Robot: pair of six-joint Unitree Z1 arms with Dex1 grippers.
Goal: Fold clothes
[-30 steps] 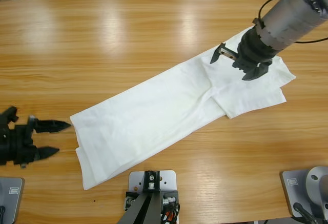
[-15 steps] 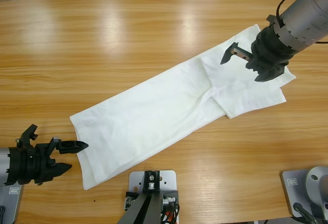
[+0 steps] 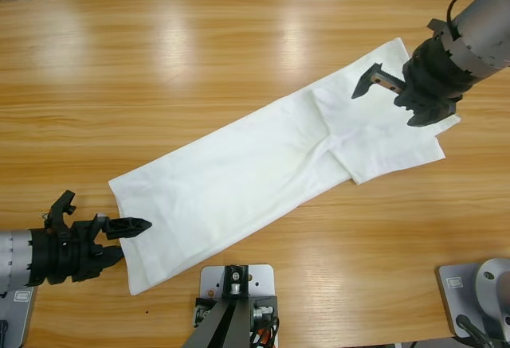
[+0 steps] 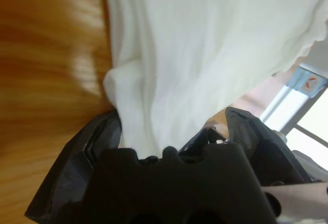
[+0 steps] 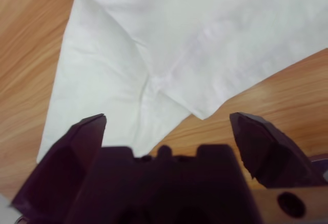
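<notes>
White T-shirt point(image 3: 263, 173) lies folded lengthwise on the wooden surface point(image 3: 159, 77).
Left gripper point(image 3: 127, 238), jaws parted, straddles its lower-left hem; right gripper point(image 3: 394, 103) hovers released above the sleeve end.

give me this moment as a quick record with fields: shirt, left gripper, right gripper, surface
shirt: white T-shirt folded into a long strip, lying flat and diagonal, a sleeve flap turned in near its far end
left gripper: left gripper at the strip's near end, open, cloth edge between its fingers
right gripper: right gripper over the far end, open, holding nothing; it does not touch the cloth
surface: wooden table
fold state: long fold done, no crosswise fold yet
</notes>
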